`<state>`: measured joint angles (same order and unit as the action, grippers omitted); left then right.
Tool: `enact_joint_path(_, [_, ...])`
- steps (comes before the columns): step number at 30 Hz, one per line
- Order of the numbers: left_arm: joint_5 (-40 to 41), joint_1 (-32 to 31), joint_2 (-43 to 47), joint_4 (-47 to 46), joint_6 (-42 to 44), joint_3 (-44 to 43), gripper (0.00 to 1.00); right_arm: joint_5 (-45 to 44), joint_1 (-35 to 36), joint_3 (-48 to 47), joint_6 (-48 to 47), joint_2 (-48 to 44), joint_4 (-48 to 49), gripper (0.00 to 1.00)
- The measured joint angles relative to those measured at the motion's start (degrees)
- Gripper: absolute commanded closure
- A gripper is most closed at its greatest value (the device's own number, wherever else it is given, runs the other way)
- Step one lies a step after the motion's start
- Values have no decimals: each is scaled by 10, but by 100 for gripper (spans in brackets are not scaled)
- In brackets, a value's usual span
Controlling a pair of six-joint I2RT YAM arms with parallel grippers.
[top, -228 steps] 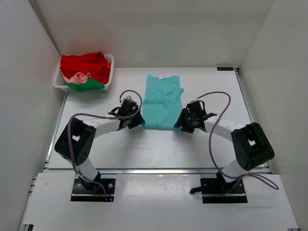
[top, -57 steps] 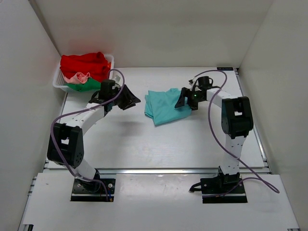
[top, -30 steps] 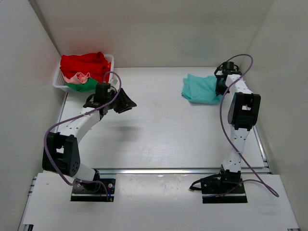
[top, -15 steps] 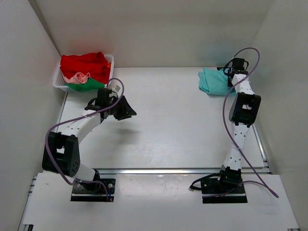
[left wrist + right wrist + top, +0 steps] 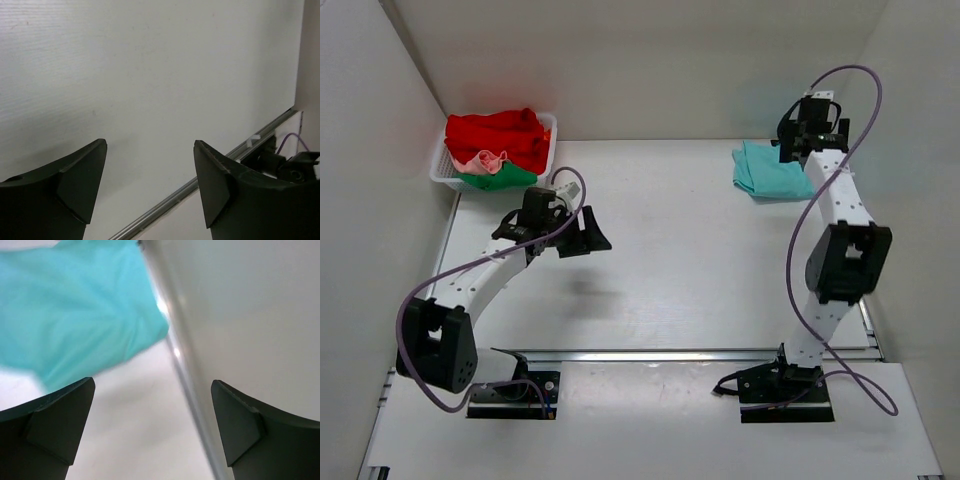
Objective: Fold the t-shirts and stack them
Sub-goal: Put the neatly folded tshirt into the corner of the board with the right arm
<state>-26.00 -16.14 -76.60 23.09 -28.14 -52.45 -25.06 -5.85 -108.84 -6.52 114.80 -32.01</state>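
The teal t-shirt [image 5: 768, 172] lies folded at the table's far right corner; in the right wrist view the teal t-shirt [image 5: 75, 300] fills the upper left. My right gripper [image 5: 802, 143] hangs above the shirt's right edge, open, and nothing sits between the jaws of the right gripper [image 5: 152, 385]. The red t-shirt [image 5: 500, 132], pale pink t-shirt [image 5: 483, 160] and green t-shirt [image 5: 498, 178] are piled in the basket at the far left. My left gripper [image 5: 588, 232] hovers over bare table at left centre; the left gripper [image 5: 150, 145] is open and empty.
A white lattice basket [image 5: 440, 172] holds the other shirts at the far left corner. White walls close in the table on three sides. A metal rail [image 5: 200, 182] runs along the table edge, and another rail [image 5: 185, 370] lies by the right wall.
The right gripper carried the teal shirt to the far right corner, opened and let it go, then rose. The left gripper opened wider and shifted slightly towards the centre.
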Motion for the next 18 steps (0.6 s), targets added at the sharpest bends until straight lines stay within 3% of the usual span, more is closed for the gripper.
enact_joint_path(5, [20, -23, -20, 51, 54, -5, 8, -7, 124, 240, 51, -198, -6, 0])
enact_joint_path(7, [30, -32, -18, 68, 71, -3, 6, 11, 181, 332, 73, -224, -18, 1])
enact_joint_path(10, [22, -28, 20, 60, 81, 24, 1, 66, 213, 432, 104, -224, -56, 1])
enact_joint_path(14, [22, -18, 91, 60, 82, 53, 1, 106, 207, 495, 135, -266, -96, 1])
enact_joint_path(18, [14, -37, 112, 46, 83, 58, 1, 145, 207, 512, 143, -381, -84, 1])
